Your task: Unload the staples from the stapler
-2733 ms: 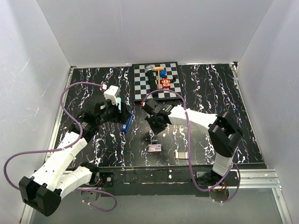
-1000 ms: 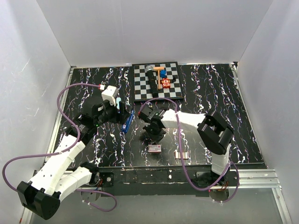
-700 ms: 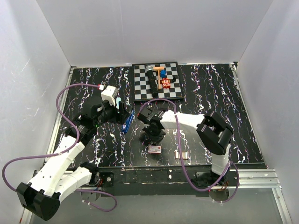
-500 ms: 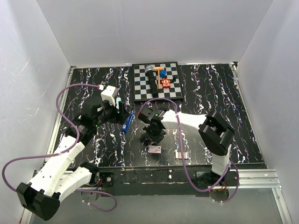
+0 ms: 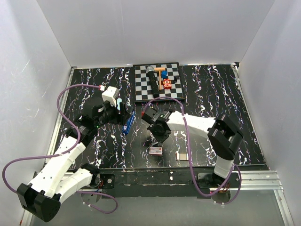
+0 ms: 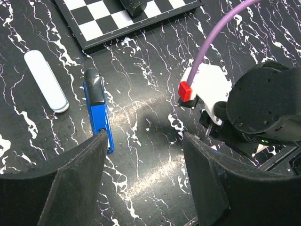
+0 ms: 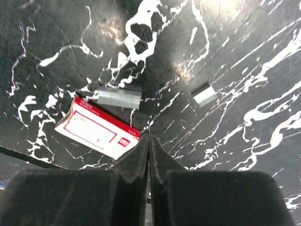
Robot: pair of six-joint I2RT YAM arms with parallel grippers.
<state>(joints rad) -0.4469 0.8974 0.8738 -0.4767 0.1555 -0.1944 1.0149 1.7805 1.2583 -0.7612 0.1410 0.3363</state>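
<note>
Our left claw (image 6: pixel 145 140) hangs spread above the stapler (image 6: pixel 97 110), probably to grip it, while our right claw (image 7: pixel 148 143), pressed together, hovers over loose staples (image 7: pixel 119 97) on the worktop (image 7: pixel 244 56).

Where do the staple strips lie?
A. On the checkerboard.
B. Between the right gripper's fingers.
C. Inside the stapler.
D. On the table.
D: both staple strips lie on the table, one next to the red-and-white box.
</note>
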